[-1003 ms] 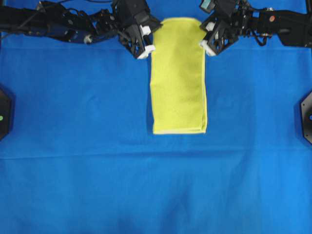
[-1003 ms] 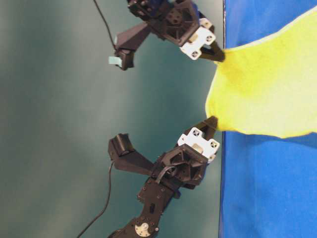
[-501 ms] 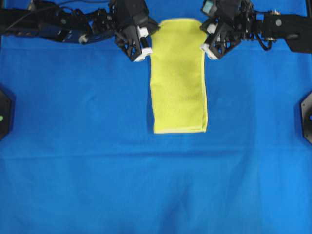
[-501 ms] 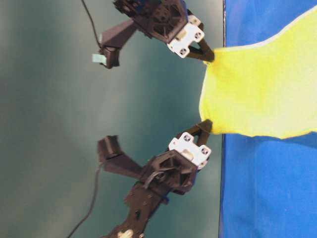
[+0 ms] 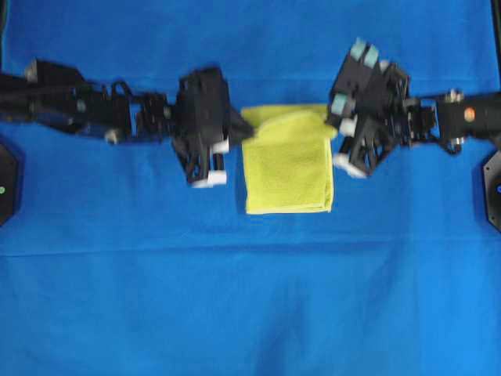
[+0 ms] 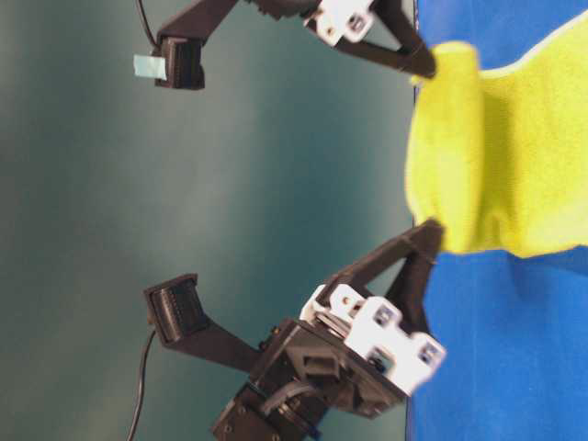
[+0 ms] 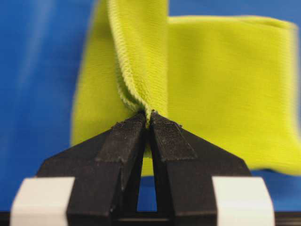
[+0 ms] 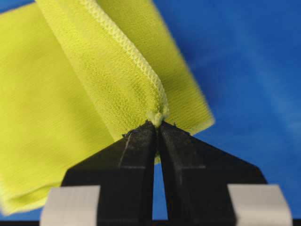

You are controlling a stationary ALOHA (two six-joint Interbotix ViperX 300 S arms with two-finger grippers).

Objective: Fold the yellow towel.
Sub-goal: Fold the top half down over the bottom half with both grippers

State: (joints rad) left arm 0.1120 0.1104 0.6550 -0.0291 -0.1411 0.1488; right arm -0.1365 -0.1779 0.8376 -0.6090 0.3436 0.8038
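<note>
The yellow towel (image 5: pixel 288 168) lies as a narrow strip on the blue cloth (image 5: pixel 250 298), and its far end is lifted and curled over the part still lying flat. My left gripper (image 5: pixel 249 133) is shut on the lifted end's left corner. My right gripper (image 5: pixel 333 125) is shut on its right corner. In the left wrist view the hemmed edge (image 7: pixel 136 56) rises out of the closed left gripper (image 7: pixel 148 115). The right wrist view shows the right gripper (image 8: pixel 157 123) pinching the stitched corner of the towel (image 8: pixel 56 94). From table level the towel (image 6: pixel 496 165) hangs between the right gripper (image 6: pixel 424 66) and the left gripper (image 6: pixel 432 234).
Blue cloth covers the whole table. Black mounts sit at the left edge (image 5: pixel 6 180) and the right edge (image 5: pixel 493 188). Both arms reach in from the sides in the upper part of the overhead view.
Both grippers have carried the towel's far end toward the near edge, still pinching its corners. The strip, which lay stretched long, now looks about half as long with the end doubled over.
</note>
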